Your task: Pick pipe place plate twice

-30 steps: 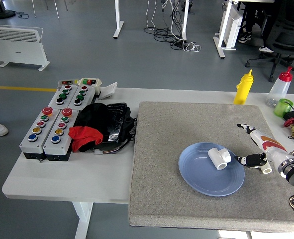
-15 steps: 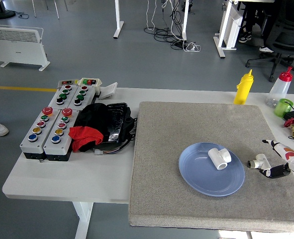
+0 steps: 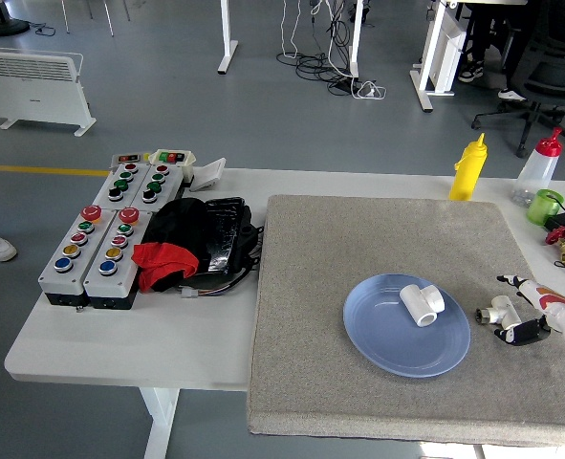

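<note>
A white pipe fitting (image 3: 422, 304) lies on the blue plate (image 3: 378, 337), toward the plate's right side. The plate sits on the grey mat (image 3: 358, 249). My right hand (image 3: 531, 311) is at the right edge of the picture, just right of the plate, low over the mat. Its fingers are spread and hold nothing. A second pipe lies on the mat, by my right hand's fingers. My left arm is out of view.
Button control boxes (image 3: 100, 239) and a black and red bundle (image 3: 191, 244) lie on the table's left. A yellow bottle (image 3: 467, 168), a clear red-capped bottle (image 3: 537, 167) and a green cup (image 3: 544, 206) stand at the back right.
My right hand has drawn back to the right, away from the plate, toward the picture's edge. The pipe fitting stays on the plate.
</note>
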